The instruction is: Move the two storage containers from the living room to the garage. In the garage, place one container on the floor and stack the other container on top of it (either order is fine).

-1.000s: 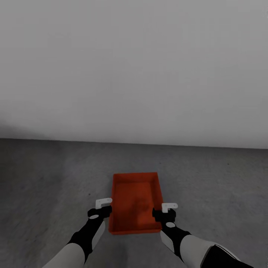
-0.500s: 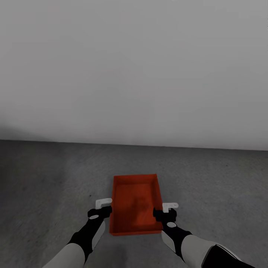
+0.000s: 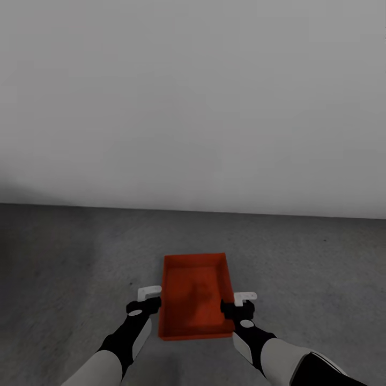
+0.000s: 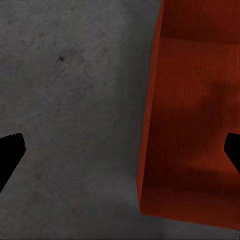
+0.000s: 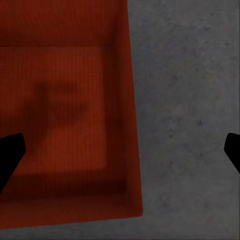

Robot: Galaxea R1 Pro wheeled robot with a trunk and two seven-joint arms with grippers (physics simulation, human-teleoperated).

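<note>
The orange-red thin-walled box (image 3: 194, 296) sits a bit lower than before — both grippers, left (image 3: 149, 298) and right (image 3: 238, 302), spread wide astride its walls, rising away from the grey concrete floor (image 3: 64, 268).

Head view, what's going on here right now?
The robot faces a plain pale grey wall in the garage, looking down at one orange-red storage container on the dark grey concrete floor. The left gripper and right gripper hang over its two long sides, both open, each straddling a side wall without gripping it. The container is empty and lies flat. The second container is not yet stacked on it.
</note>
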